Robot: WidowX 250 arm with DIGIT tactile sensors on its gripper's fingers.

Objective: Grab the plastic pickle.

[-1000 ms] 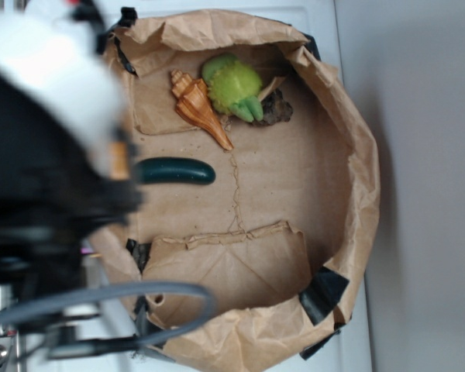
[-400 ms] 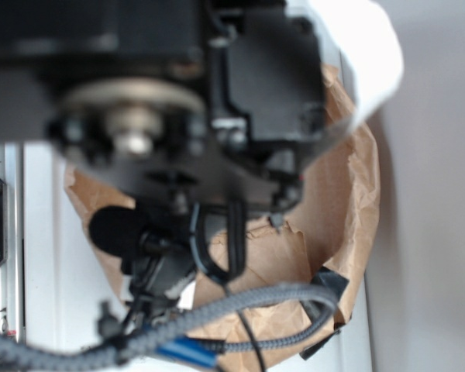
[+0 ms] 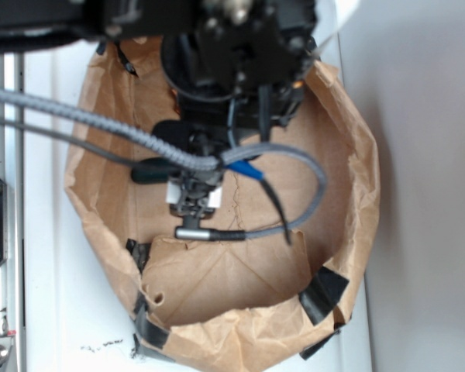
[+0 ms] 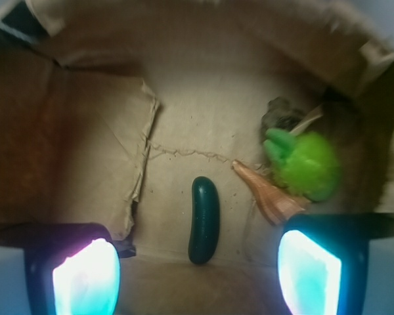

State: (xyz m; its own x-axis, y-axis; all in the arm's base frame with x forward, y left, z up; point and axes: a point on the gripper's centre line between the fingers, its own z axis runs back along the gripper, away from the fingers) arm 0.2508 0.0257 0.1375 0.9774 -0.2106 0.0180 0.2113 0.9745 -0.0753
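I am looking down at the big crumpled brown paper bag, its rolled rim held with black tape, and the black robot arm with its grey braided cables is blocking most of the bag's floor in the exterior view. From there I am seeing only one dark end of the smooth, glossy, dark green sausage-shaped plastic pickle poking out from behind a cable; the rest is hidden, and the other toys are covered entirely.

The wrist view is giving me more. The gripper is hanging open above the bag floor, its two fingers glowing cyan and cut off by the bottom edge, standing well apart with nothing between them. The plastic pickle is lying flat on the paper, lengthwise between the two fingers and apart from both. The lime-green lumpy toy is sitting blurred at the right, half in shadow, touching the orange-tan spiral seashell, whose wide end is disappearing behind the right-hand finger. A dark lump above the lumpy toy is too murky to identify.
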